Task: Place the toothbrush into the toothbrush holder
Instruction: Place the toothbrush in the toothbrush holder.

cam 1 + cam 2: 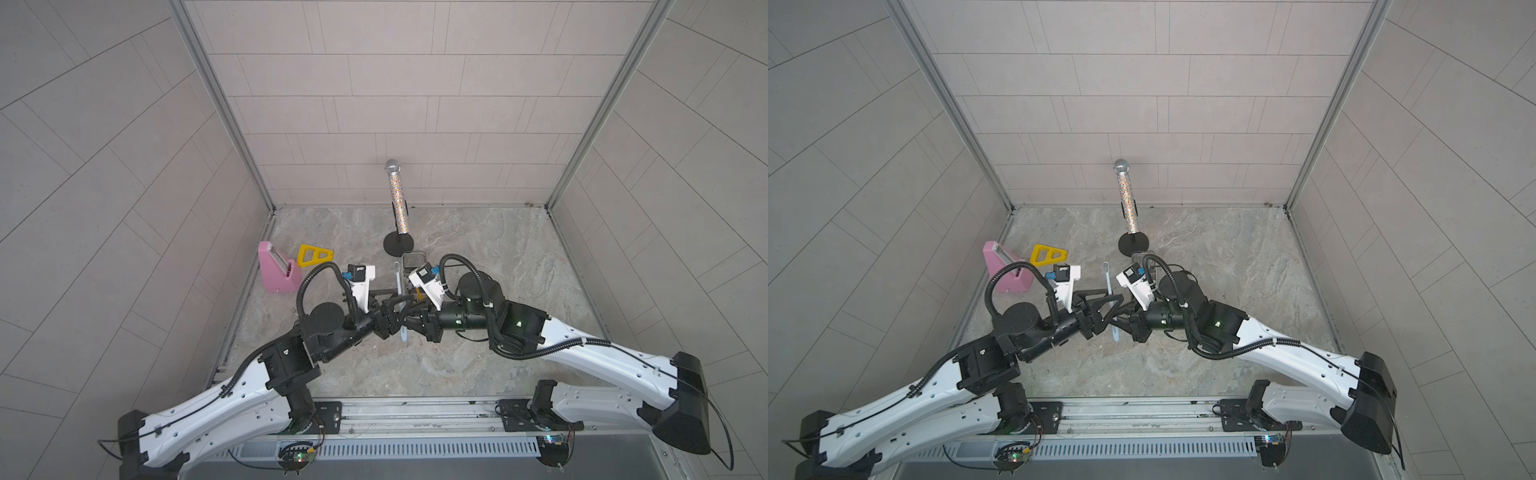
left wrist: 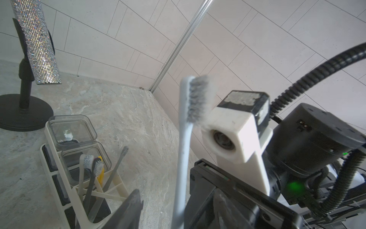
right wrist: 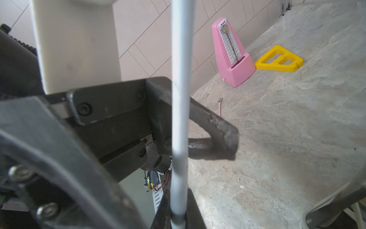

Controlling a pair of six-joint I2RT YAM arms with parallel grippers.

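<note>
A pale blue toothbrush (image 1: 1108, 282) stands upright above the middle of the floor, bristles (image 2: 198, 99) at the top. My right gripper (image 3: 178, 214) is shut on the lower part of its handle (image 3: 180, 79). My left gripper (image 2: 178, 200) is open, with its fingers (image 2: 130, 210) standing either side of the same handle and a gap showing on one side. The cream toothbrush holder (image 2: 80, 206) stands on the floor just beyond, with clear box sections (image 2: 72, 128) and several brushes in its end compartment. In both top views the right wrist hides most of the holder (image 1: 409, 259).
A glittery microphone (image 1: 397, 195) on a black round-based stand (image 1: 399, 245) is right behind the holder. A pink metronome (image 1: 276, 270) and a yellow triangular piece (image 1: 313, 255) sit at the left wall. Tiled walls close three sides.
</note>
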